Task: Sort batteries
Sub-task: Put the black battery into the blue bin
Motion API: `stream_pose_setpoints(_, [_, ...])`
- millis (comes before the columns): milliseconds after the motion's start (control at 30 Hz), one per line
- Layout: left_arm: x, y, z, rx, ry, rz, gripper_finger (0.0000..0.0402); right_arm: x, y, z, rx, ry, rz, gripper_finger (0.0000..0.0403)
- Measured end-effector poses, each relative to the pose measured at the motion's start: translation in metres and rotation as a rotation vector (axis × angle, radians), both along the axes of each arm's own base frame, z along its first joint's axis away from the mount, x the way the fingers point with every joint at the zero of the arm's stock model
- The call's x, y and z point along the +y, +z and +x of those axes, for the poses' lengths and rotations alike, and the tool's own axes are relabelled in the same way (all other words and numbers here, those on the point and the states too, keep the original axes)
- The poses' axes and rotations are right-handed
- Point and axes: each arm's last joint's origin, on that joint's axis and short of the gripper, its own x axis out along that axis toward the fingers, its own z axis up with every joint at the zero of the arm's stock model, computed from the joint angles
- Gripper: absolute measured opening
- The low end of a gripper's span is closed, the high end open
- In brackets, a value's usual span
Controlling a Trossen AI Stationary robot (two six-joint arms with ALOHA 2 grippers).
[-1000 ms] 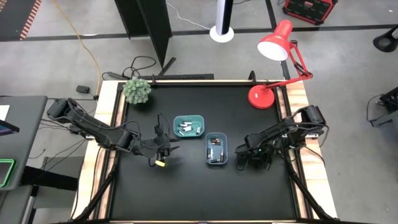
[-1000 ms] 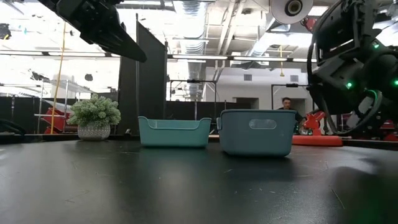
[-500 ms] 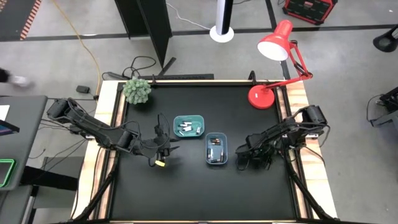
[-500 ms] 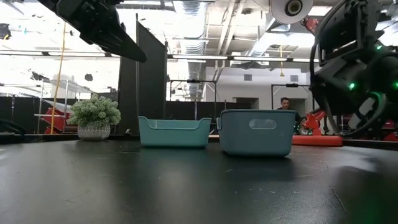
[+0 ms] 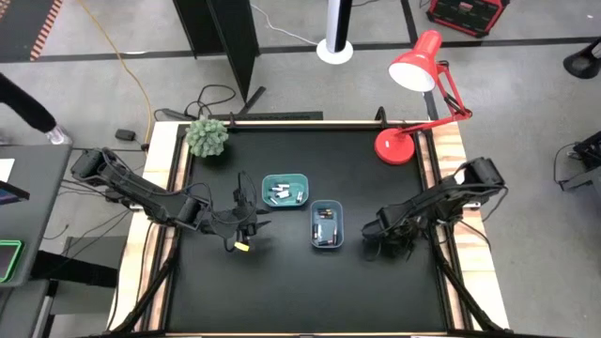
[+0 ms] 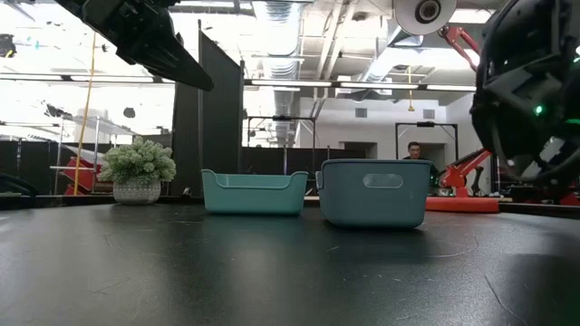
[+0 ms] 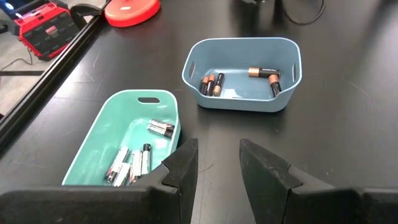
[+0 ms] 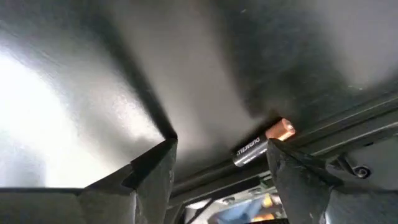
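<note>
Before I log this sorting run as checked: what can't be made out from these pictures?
- Low view: batteries in the teal tray and blue tray are hidden by the tray walls.
- High view: the battery by the right gripper is too small, hidden under the arm.
- Left wrist view: batteries in the teal tray are partly hidden behind the left gripper fingers.

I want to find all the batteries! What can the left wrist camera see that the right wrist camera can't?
Only the left wrist view shows the teal tray holding silver batteries and the blue tray holding dark copper-topped batteries.

Only the right wrist view shows one loose copper-topped battery lying by the table's edge, near the right gripper, whose jaws are open.

Both show the black tabletop, with that arm's own dark fingers in front.
</note>
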Motion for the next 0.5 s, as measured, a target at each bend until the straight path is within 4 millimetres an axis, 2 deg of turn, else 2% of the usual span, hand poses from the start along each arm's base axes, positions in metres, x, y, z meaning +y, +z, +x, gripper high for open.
stream_pose_setpoints(200, [0.0,0.0,0.0,-0.006,0.001,-0.005,0.0112,-0.003,-0.008,0.009,0.094,0.02,0.032,0.027])
stream_pose_setpoints(500, [0.0,0.001,0.0,-0.008,0.002,-0.006,0.0112,0.0,-0.009,0.02,0.281,0.158,0.076,0.027])
